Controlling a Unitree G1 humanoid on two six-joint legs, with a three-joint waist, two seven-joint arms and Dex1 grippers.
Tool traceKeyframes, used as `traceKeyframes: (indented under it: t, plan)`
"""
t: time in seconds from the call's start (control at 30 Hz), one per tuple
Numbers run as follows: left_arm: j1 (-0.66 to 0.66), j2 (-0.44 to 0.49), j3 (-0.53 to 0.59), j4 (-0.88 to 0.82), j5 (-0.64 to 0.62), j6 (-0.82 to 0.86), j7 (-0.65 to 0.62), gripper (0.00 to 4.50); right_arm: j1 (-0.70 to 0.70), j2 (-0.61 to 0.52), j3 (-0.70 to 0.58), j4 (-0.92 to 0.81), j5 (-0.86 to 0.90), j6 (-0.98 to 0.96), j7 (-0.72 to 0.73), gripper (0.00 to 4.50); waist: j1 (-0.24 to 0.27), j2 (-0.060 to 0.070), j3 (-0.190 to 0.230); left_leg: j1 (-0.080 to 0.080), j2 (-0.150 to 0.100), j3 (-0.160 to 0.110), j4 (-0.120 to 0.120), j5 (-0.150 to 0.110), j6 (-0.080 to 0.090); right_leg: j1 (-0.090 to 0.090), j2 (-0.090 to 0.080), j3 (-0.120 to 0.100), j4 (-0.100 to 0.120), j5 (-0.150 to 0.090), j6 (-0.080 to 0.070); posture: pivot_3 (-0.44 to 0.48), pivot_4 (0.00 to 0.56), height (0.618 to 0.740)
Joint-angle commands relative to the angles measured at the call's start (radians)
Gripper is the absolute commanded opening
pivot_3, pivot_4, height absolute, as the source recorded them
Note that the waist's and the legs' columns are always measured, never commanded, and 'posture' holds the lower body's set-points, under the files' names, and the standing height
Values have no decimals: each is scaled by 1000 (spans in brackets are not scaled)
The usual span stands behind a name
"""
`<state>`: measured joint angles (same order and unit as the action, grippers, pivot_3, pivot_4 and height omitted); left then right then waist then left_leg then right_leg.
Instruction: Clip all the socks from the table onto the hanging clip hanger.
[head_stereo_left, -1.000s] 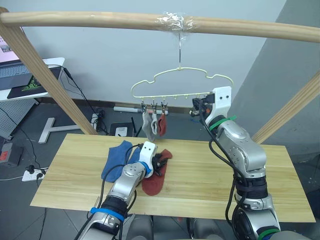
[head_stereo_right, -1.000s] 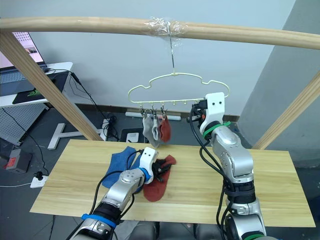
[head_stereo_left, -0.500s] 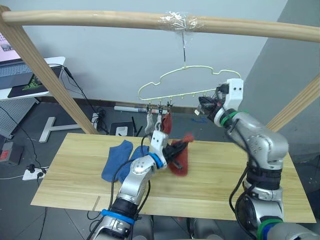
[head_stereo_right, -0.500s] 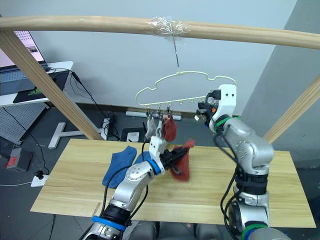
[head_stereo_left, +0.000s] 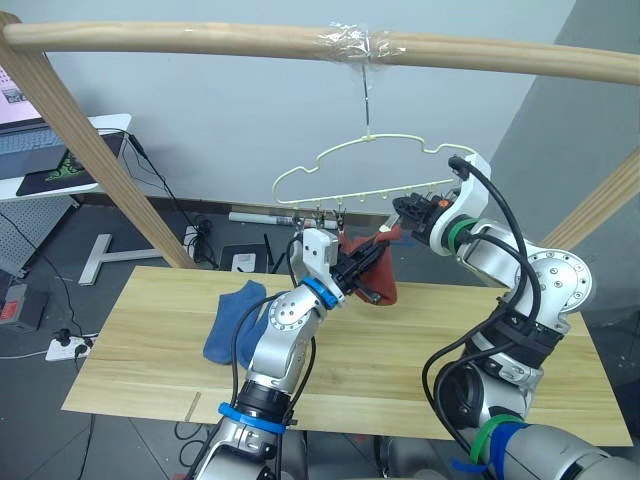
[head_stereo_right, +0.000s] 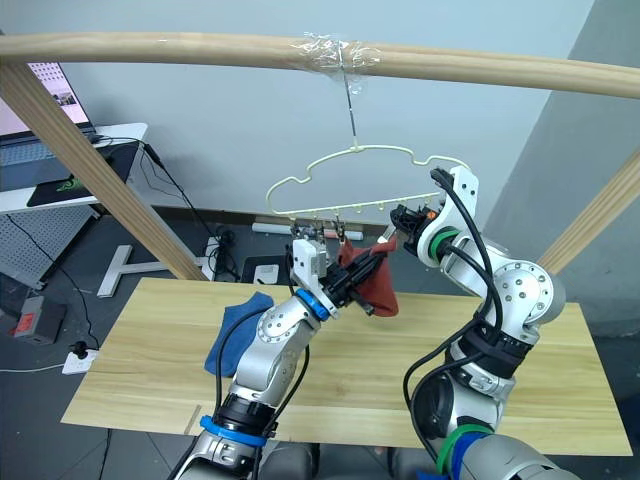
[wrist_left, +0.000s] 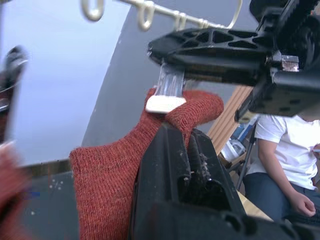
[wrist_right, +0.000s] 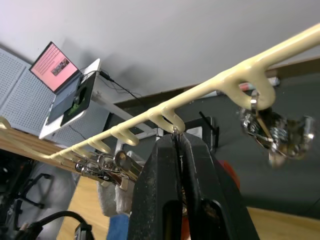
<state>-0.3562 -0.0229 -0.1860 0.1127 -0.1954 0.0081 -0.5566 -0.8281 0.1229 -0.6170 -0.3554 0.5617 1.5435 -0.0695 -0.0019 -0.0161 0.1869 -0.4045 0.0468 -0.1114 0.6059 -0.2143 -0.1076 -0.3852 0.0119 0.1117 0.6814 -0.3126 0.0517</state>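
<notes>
Taking the clip hanger as my mark, the blue socks lie low to its left on the table, and a grey sock and a red one hang from the clips at the hanger's left end. My left gripper is raised just under the middle of the hanger with its fingers closed on a rust-red sock, whose top edge reaches up toward the right. At the hanger's right part my right gripper has its fingers pinched together on a clip hanging from the lower bar.
</notes>
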Motion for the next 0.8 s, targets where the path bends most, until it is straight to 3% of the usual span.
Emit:
traceKeyframes:
  t: [0.03,0.13,0.23,0.57,0.6,0.7,0.8]
  plan:
    - [-15,-2,-10,-12,11,-51,-2,30,-18,22,-55,-31,-17,44,-29,0,0,0,0,0,0,0,0,0,0,0,0,0,0,0,0,56,138,740]
    - [-9,-2,-14,-13,11,-58,-5,30,-24,24,-66,-35,-20,55,-26,0,0,0,0,0,0,0,0,0,0,0,0,0,0,0,0,56,138,740]
    - [-5,0,-15,-17,10,-59,-8,0,-29,22,-79,-41,-11,59,-15,812,0,0,0,0,0,0,0,0,0,0,0,0,0,0,0,56,138,740]
    - [-32,1,-9,6,18,-32,5,0,-43,-17,-128,-82,57,71,36,4454,-13,0,0,-3,0,0,0,0,0,-3,0,0,0,0,0,38,142,740]
    - [-37,3,-6,11,10,-19,-1,0,-34,-30,-121,-102,80,71,51,4482,-14,0,0,-3,0,0,0,0,0,-3,0,0,0,0,0,30,144,740]
    - [-47,5,-2,22,-16,30,-21,707,6,-58,-121,-180,160,71,101,4500,-19,0,0,-4,0,-1,0,0,0,-3,0,-1,0,0,0,26,145,740]
    - [-55,4,6,27,-35,63,-28,1654,81,-93,-75,-266,165,56,130,4500,-28,0,0,-5,0,-1,0,0,0,-3,0,-2,0,0,0,20,145,740]
